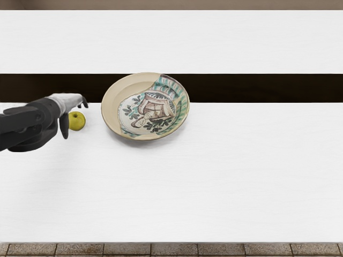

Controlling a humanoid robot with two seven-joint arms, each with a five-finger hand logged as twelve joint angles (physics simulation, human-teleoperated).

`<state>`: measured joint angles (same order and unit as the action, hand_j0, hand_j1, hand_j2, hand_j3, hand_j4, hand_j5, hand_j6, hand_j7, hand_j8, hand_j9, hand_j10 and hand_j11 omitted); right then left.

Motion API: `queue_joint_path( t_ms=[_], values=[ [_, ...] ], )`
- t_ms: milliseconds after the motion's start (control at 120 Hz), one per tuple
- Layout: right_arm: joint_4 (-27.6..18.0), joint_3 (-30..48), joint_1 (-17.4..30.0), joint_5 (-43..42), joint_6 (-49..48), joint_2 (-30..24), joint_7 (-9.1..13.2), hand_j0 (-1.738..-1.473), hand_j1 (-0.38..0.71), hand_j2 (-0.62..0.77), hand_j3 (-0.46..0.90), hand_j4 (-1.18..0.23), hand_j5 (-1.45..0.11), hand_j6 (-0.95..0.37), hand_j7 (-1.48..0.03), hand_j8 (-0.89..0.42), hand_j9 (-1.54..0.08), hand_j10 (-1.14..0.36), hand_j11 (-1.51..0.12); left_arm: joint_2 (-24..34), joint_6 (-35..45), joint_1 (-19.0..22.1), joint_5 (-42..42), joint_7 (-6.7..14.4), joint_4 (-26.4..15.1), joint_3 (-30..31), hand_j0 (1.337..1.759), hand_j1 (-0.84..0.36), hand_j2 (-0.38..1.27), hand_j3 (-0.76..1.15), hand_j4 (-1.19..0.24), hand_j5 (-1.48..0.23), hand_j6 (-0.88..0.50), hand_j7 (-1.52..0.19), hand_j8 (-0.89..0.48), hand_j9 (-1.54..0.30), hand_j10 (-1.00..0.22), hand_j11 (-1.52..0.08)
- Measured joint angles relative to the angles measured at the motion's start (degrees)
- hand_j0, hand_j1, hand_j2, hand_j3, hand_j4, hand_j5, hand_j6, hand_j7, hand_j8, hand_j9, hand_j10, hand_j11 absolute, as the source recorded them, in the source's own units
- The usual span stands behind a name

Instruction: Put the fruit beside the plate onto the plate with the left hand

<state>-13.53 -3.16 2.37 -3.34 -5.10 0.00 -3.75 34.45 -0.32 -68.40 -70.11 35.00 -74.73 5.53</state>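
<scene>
Though left arm comes in low over table (214, 182) from left edge, nothing lifted yet. Left hand (67, 104) hovers just above and left of fruit (77, 121); fingers (82, 100) spread, thumb hanging down beside fruit. Contact unclear, no closed grip visible. Fruit small, yellow-green, resting on table near plate (113, 92), off its left side, apart from rim. Plate's painted centre holds no fruit. Judgement: approach stage only; grasp, lift, carry rightward, set-down all left to do. Right hand out of view.
</scene>
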Motion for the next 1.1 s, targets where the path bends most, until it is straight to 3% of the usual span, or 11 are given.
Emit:
queue_joint_path(
  t_ms=[667, 917, 1100],
  values=[
    [0.00, 0.00, 0.00, 0.00, 0.00, 0.00, 0.02, -1.658, -0.33, 0.00, 0.00, -0.01, -0.02, -0.01, -0.02, -0.01, -0.02, -0.01, -0.02, 0.00, 0.58, 0.89, -0.53, 0.00, 0.02, -0.02, 1.657, -0.25, 0.10, 0.00, -0.52, -0.64, -0.50, -0.66, -0.51, -0.66, -0.51, -0.66],
    [0.00, 0.00, 0.00, 0.00, 0.00, 0.00, 0.01, -1.658, -0.33, 0.00, 0.00, -0.01, -0.02, -0.01, -0.02, -0.01, -0.02, -0.02, -0.02, 0.00, 0.38, 1.33, -0.49, 0.08, 0.00, -0.02, 1.649, -0.28, 0.04, 0.00, -0.52, -0.72, -0.41, -0.74, -0.51, -0.74, -0.53, -0.74],
    [0.00, 0.00, 0.00, 0.00, 0.00, 0.00, 0.01, -1.658, -0.33, 0.00, 0.00, -0.01, -0.02, -0.01, -0.02, -0.01, -0.02, -0.02, -0.02, 0.00, 0.56, 1.34, -0.31, 0.02, 0.03, 0.01, 1.651, -0.30, 0.24, 0.00, -0.59, -0.81, -0.46, -0.84, -0.54, -0.85, -0.62, -0.84]
  ],
)
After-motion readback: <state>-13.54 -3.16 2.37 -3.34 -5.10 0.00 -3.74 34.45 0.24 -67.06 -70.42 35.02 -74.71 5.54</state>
